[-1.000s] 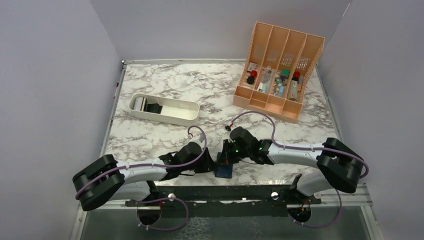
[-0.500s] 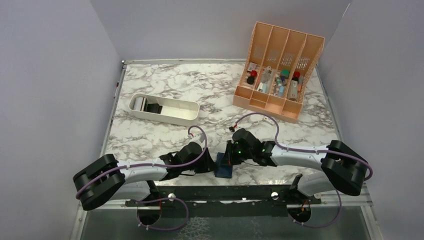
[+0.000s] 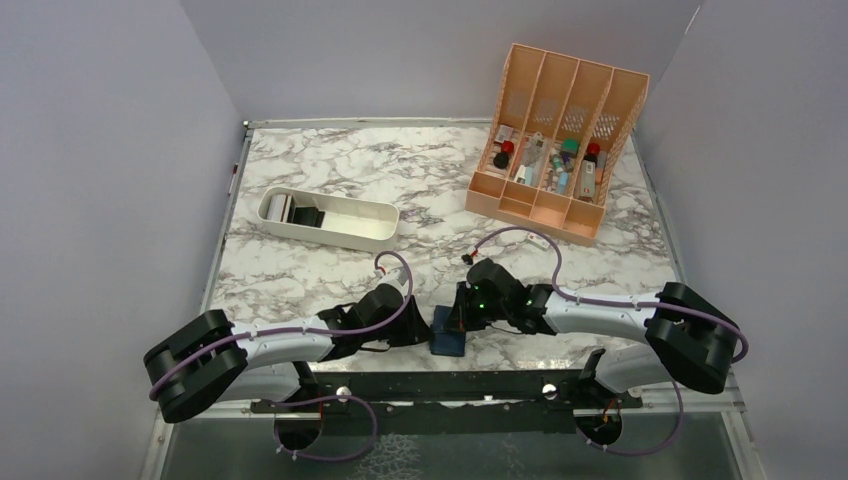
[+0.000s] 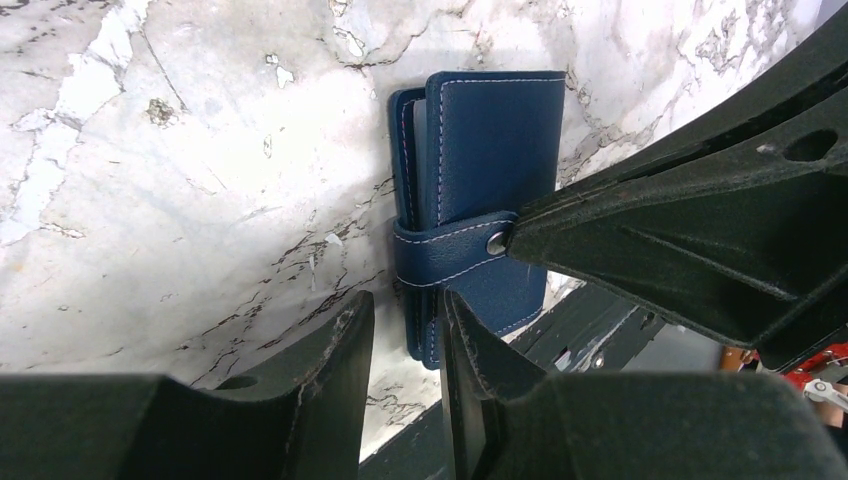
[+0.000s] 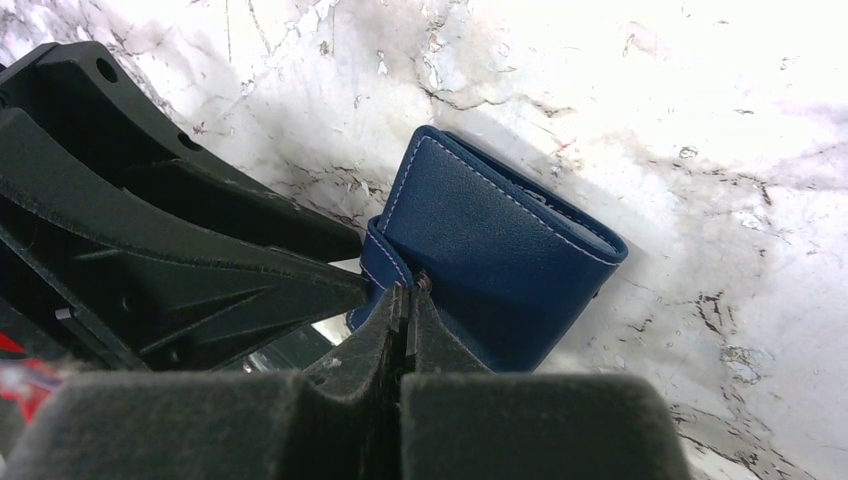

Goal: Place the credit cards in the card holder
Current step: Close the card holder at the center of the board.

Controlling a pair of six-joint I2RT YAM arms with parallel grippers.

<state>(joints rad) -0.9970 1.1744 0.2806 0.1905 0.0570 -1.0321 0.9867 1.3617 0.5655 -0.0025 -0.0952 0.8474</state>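
The navy card holder point(image 3: 449, 334) is folded shut at the table's front edge, its snap tab wrapped round it. It also shows in the left wrist view point(image 4: 485, 170) and the right wrist view point(image 5: 500, 265). My right gripper point(image 5: 408, 292) is shut on the snap tab point(image 4: 450, 252), reaching in from the right point(image 3: 458, 318). My left gripper point(image 4: 405, 325) straddles the holder's near end with its jaws narrowly apart; a gap shows beside the left finger point(image 4: 335, 350). Small flat card-like pieces point(image 3: 281, 208) lie in the white tray; I cannot tell their colours.
The white oblong tray point(image 3: 360, 222) stands at the left middle. An orange slotted organizer point(image 3: 556, 130) with small bottles stands at the back right. The holder sits right by the table's front edge and the dark rail point(image 3: 450, 385) below it.
My right wrist has shifted slightly to the right and nearer. The holder and the left arm have barely moved.
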